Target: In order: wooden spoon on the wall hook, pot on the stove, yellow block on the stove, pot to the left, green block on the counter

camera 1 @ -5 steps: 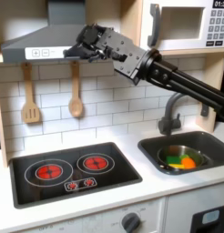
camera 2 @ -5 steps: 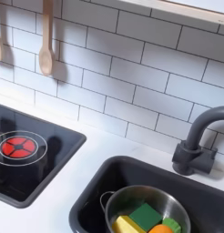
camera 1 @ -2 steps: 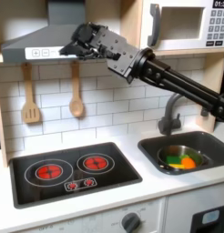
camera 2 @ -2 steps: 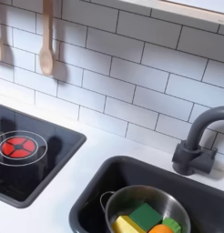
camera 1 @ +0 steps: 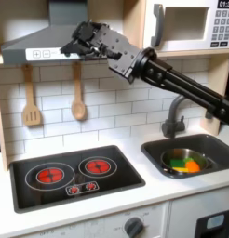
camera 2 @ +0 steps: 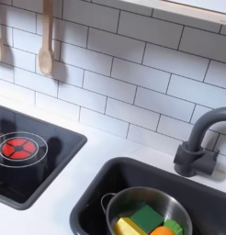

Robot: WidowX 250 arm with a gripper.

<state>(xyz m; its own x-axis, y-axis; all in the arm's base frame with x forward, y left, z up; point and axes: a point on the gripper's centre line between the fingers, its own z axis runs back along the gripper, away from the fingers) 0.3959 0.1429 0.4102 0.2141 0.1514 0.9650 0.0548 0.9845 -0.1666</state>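
Two utensils hang on the tiled wall in the first exterior view: a slotted spatula (camera 1: 31,96) and, to its right, the wooden spoon (camera 1: 77,95), suspended from a hook with its bowl downward. My gripper (camera 1: 74,44) sits just above the spoon's handle top, under the range hood (camera 1: 44,39); I cannot tell how far its jaws stand apart. In both exterior views the pot (camera 2: 142,217) stands inside the sink (camera 2: 95,195), beside the faucet (camera 2: 200,144). It holds the yellow block (camera 2: 127,227), the green block (camera 2: 148,217) and an orange piece (camera 2: 162,231). On the stove (camera 1: 74,174), two red burners are bare.
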